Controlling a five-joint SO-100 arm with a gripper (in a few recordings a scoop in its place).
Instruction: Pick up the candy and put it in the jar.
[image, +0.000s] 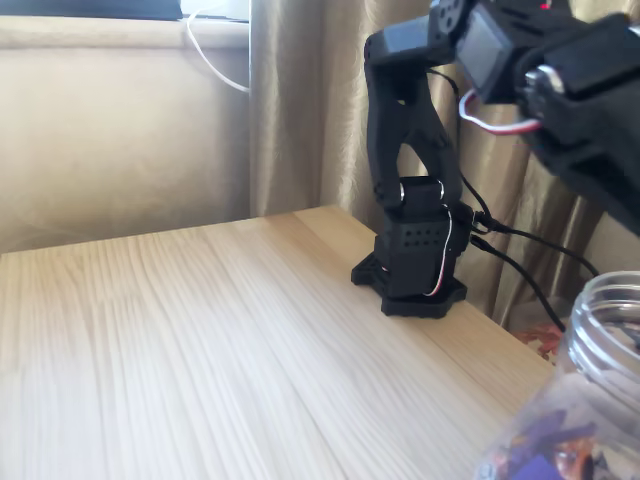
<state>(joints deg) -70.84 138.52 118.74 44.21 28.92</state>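
The jar (600, 380) stands upright at the bottom right of the fixed view, near the table's (200, 340) right edge, its wide mouth pointing up. Purple candies show through its clear wall. I see no loose candy on the table near the jar. The black arm (410, 150) rises from its base behind the jar and bends over it, blurry and close. I cannot tell if its hand is spread or pinching anything. My guess: the candy must next go into the mouth.
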